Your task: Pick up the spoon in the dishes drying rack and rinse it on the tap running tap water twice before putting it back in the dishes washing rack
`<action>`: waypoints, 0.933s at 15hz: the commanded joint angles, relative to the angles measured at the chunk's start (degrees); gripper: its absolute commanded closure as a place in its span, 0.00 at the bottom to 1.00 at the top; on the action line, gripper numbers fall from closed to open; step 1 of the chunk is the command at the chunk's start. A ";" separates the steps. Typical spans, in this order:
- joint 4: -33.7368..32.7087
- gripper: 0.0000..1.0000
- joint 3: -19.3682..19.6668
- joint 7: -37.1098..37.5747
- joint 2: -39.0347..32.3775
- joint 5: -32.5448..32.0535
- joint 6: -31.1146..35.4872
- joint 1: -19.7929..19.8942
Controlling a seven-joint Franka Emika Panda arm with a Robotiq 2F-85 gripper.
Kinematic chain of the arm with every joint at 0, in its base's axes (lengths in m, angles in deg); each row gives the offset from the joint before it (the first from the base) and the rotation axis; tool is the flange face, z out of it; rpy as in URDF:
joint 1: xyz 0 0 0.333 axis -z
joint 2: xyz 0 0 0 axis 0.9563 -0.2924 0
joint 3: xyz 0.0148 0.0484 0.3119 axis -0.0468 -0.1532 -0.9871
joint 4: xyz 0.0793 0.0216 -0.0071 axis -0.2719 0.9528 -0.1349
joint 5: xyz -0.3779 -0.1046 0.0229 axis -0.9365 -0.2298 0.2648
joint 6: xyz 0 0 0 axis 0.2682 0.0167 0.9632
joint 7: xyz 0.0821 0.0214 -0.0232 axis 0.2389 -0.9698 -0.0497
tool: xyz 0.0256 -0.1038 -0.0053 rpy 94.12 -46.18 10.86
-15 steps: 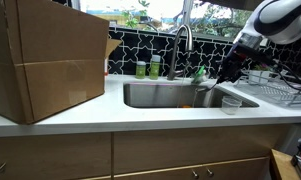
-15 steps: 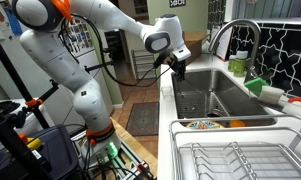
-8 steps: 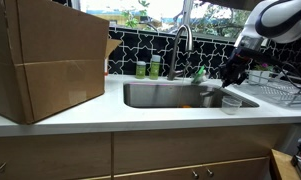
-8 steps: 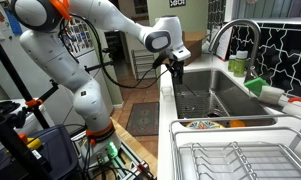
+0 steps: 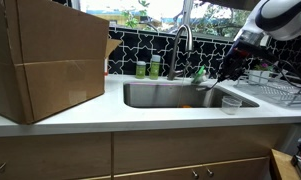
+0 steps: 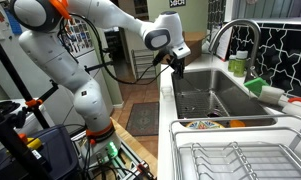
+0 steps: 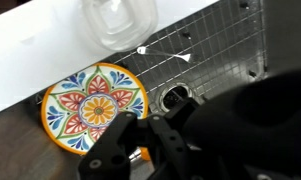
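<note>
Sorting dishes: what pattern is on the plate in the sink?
Plate: multicoloured floral mandala, best in wrist view.

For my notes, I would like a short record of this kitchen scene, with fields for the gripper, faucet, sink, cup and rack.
gripper: shut, above the sink; a held thing cannot be made out
faucet: tall steel gooseneck behind the sink; no water stream visible
sink: steel, with a colourful plate lying inside
cup: clear plastic, on the counter by the sink edge
rack: wire, on the counter beside the sink
</note>
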State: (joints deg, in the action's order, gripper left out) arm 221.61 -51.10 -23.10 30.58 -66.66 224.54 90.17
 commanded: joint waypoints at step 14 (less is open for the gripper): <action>-1.75 0.98 1.86 -11.52 -2.77 32.39 19.08 -9.65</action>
State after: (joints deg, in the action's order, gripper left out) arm 220.40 -49.67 -32.35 28.65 -36.47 243.12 80.91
